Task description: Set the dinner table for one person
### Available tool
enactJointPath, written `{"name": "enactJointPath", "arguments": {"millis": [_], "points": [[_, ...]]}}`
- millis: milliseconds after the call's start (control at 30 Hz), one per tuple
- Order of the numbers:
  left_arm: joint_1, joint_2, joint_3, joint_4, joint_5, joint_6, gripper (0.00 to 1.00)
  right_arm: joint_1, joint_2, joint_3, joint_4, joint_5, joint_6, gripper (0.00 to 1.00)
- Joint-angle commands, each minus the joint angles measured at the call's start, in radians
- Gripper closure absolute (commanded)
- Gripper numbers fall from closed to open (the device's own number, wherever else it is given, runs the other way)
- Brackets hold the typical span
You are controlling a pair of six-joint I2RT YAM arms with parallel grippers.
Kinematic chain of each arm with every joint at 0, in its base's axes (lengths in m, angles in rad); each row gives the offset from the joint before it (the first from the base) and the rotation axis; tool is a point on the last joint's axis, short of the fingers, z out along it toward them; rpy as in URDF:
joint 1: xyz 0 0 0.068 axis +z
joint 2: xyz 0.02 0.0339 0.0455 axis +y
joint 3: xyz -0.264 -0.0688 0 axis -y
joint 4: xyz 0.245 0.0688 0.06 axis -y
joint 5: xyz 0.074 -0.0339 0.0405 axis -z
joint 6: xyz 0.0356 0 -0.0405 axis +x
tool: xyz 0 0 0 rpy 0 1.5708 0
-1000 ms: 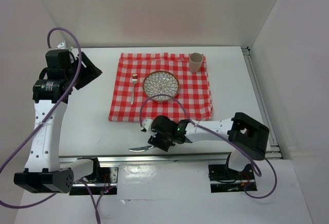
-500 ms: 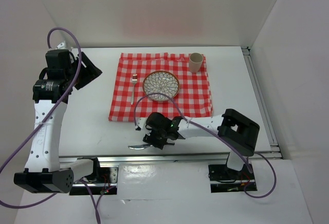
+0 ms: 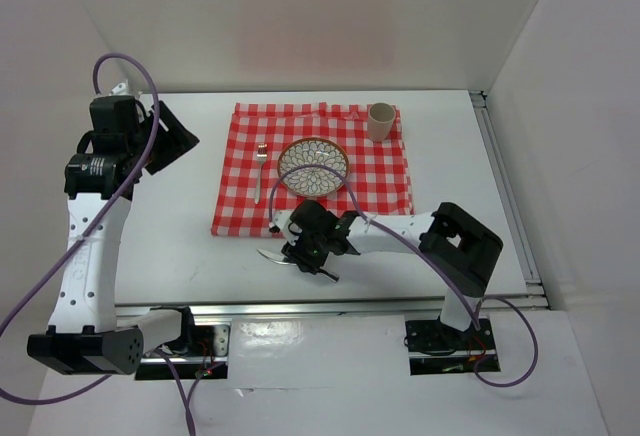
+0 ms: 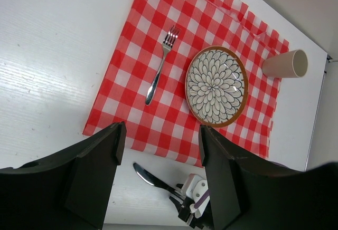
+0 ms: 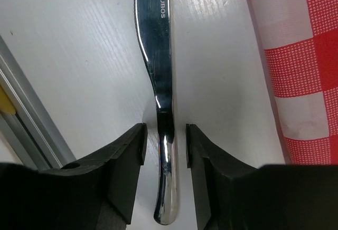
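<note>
A steel knife (image 3: pixel 272 255) lies on the white dinner table (image 3: pixel 170 246), just in front of the checked cloth's near edge. My right gripper (image 3: pixel 296 259) is low over its handle. In the right wrist view the handle (image 5: pixel 165 151) sits between the fingers, with a gap on each side, so the gripper (image 5: pixel 165 145) is open. The blade (image 5: pixel 153 35) points away. My left gripper (image 3: pixel 165 141) is open and empty, high over the table's left side. From it I see the knife (image 4: pixel 153 180) below.
A red-and-white checked cloth (image 3: pixel 240 206) carries a patterned plate (image 3: pixel 313 166), a fork (image 3: pixel 260 171) to its left and a beige cup (image 3: pixel 380 121) at its far right corner. A metal rail (image 5: pixel 21 108) runs along the table's near edge. Walls enclose the table.
My right gripper and the knife have moved away from the near edge toward the cloth, and the knife has turned. The left arm has not moved.
</note>
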State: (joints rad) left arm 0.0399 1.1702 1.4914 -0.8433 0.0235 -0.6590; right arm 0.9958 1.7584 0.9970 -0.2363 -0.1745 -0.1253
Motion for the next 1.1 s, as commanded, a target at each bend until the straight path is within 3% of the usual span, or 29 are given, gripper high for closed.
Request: {"name": "enactJointPath", "arguments": {"millis": [0, 500, 667, 833, 1067], "points": [[0.005, -0.003, -0.003, 0.043, 0.003, -0.004, 0.26, -0.005, 0.013, 0.023, -0.092, 0.010, 0.000, 0.53], [0.005, -0.012, -0.062, 0.062, 0.012, -0.013, 0.26, 0.004, 0.007, 0.002, -0.186, 0.124, 0.052, 0.50], [0.005, -0.012, -0.053, 0.062, 0.003, -0.013, 0.26, 0.049, 0.065, 0.012, -0.196, 0.210, 0.061, 0.64], [0.005, -0.012, -0.053, 0.062, 0.003, -0.013, 0.26, 0.082, 0.076, 0.022, -0.205, 0.240, 0.070, 0.67], [0.005, -0.021, -0.053, 0.062, 0.003, -0.013, 0.26, 0.127, 0.067, 0.054, -0.233, 0.303, 0.088, 0.88]]}}
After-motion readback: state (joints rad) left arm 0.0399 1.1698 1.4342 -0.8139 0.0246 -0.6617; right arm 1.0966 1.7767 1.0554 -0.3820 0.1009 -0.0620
